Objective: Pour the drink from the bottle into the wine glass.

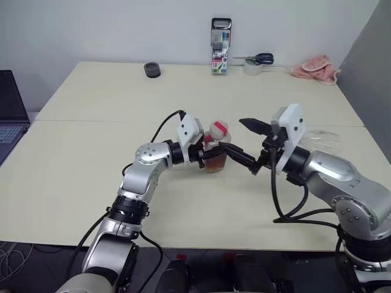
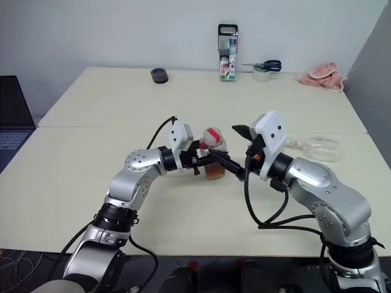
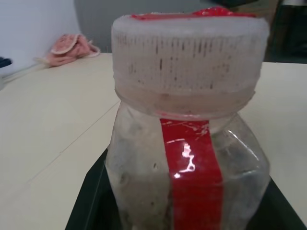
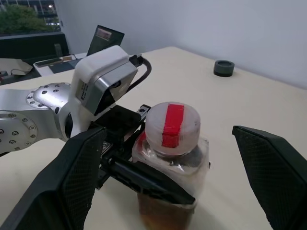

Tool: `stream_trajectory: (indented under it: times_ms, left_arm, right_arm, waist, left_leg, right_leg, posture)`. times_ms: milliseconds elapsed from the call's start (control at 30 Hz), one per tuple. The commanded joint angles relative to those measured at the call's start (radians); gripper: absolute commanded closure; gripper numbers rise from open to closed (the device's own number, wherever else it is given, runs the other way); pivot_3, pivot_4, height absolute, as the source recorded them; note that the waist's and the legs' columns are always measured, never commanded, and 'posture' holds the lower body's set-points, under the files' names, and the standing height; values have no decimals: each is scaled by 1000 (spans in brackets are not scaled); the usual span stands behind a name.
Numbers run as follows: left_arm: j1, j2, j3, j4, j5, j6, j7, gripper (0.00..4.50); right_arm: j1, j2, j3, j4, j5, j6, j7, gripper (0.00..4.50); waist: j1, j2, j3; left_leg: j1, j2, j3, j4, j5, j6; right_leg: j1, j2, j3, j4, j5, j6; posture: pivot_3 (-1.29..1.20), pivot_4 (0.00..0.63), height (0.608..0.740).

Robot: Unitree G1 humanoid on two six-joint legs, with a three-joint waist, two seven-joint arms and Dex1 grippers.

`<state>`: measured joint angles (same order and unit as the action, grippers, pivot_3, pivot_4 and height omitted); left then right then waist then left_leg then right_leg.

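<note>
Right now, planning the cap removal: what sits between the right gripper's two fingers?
In the right wrist view, the bottle's cap sits between the open right gripper's fingers, untouched by either.

Left gripper clamped on bottle at table centre, bottle upright, capped, amber-red drink low inside. Right gripper just right of bottle, fingers spread wide, holding nothing. Far edge: black disc, marker case, tape roll with scissors, pink cloth. Laptop far left.
</note>
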<state>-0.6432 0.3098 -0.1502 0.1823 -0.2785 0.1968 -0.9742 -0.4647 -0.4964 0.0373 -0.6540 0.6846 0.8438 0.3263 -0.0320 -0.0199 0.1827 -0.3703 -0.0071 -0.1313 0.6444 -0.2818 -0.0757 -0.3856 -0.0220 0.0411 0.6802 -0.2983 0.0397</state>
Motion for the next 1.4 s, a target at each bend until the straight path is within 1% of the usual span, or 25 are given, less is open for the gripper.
stream_trajectory:
  times_ms: [33,200,400,567,667,867,933,1000,1033,1100,1200,1233,1267,1300,1400]
  left_arm:
    - [-37,-8,2,15,-12,-53,-42,2738]
    - [-43,-12,4,32,-9,-76,-73,2738]
    - [-45,-15,9,30,-20,-73,-97,2738]
    - [-47,-10,12,22,-34,-54,-125,2738]
    - [-45,-4,13,24,-37,-47,-138,2738]
    - [-44,4,13,25,-43,-33,-152,2738]
    - [-42,7,13,23,-46,-27,-158,2739]
    - [-38,17,14,18,-60,-1,-173,2739]
    - [-38,25,13,17,-65,10,-186,2739]
    - [-42,41,8,21,-69,17,-221,2749]
    - [-59,67,2,40,-64,-15,-295,2756]
    - [-68,69,4,51,-60,-37,-308,2756]
    - [-79,69,9,63,-57,-54,-313,2756]
    - [-88,67,14,73,-56,-66,-313,2756]
    - [-102,60,26,91,-55,-83,-293,2757]
  right_arm:
    - [-32,32,26,-17,-47,-15,-38,0]
    - [-23,59,43,6,-102,-41,-44,0]
    - [-22,75,91,20,-163,-57,-31,0]
    - [-37,113,102,37,-192,-65,-36,0]
    - [-41,135,94,46,-203,-72,-35,635]
    - [-40,143,100,60,-216,-86,-8,2658]
    - [-41,140,102,64,-215,-94,9,2656]
    - [-50,111,114,81,-215,-121,73,2656]
    - [-59,86,124,97,-217,-147,129,2656]
    - [-78,19,139,138,-206,-212,282,2656]
    - [-162,-116,155,287,-214,-335,569,2656]
    - [-192,-144,156,337,-213,-360,638,2656]
    - [-218,-161,153,376,-201,-362,683,2656]
    - [-237,-161,149,401,-194,-363,699,2656]
    - [-237,-154,142,411,-171,-329,714,2656]
  waist:
    - [-1,0,0]
    - [0,0,0]
    - [0,0,0]
    - [-1,0,0]
    - [-1,0,0]
    - [-1,0,0]
    - [-1,0,0]
    - [-1,0,0]
    - [-1,0,0]
    - [-2,0,0]
    - [-3,1,0]
    - [-3,1,1]
    - [-3,1,1]
    - [-3,1,1]
    - [-2,1,1]
  left_leg:
    - [-1,0,0,0,0,0]
    - [-6,0,-2,1,0,0]
    - [-7,0,-2,1,0,0]
    - [-7,0,-2,1,0,0]
    - [-7,0,-2,1,0,0]
    - [-7,0,-2,1,0,0]
    - [-7,0,-2,1,0,0]
    - [-7,0,-2,1,0,0]
    - [-7,0,-2,1,0,0]
    - [-7,-1,-2,1,0,1]
    - [-7,-1,-2,2,-2,3]
    - [-6,-1,-2,2,-2,3]
    - [-6,-1,-1,2,-2,3]
    - [-6,-1,-2,2,-2,3]
    - [-6,0,-2,2,-2,3]
  right_leg:
    - [-1,0,0,0,0,0]
    - [-4,0,-2,0,0,0]
    - [-5,0,-2,0,0,0]
    - [-5,0,-2,0,0,0]
    - [-5,0,-2,0,0,0]
    - [-5,0,-2,0,0,0]
    - [-5,0,-2,0,0,0]
    - [-5,0,-2,0,0,0]
    - [-5,0,-2,0,0,0]
    - [-5,0,-2,0,0,0]
    - [-5,0,-2,0,0,0]
    - [-5,0,-2,0,0,0]
    - [-5,0,-3,0,0,0]
    - [-5,0,-3,0,0,0]
    - [-5,0,-3,0,0,0]
  posture:
    - [0,150,740]
    - [0,150,740]
    - [0,150,740]
    - [0,150,740]
    - [0,150,740]
    - [0,150,740]
    - [0,150,740]
    - [0,150,740]
    - [0,150,740]
    - [0,150,740]
    - [0,150,740]
    - [0,150,740]
    - [0,150,740]
    - [0,150,740]
    - [0,150,740]
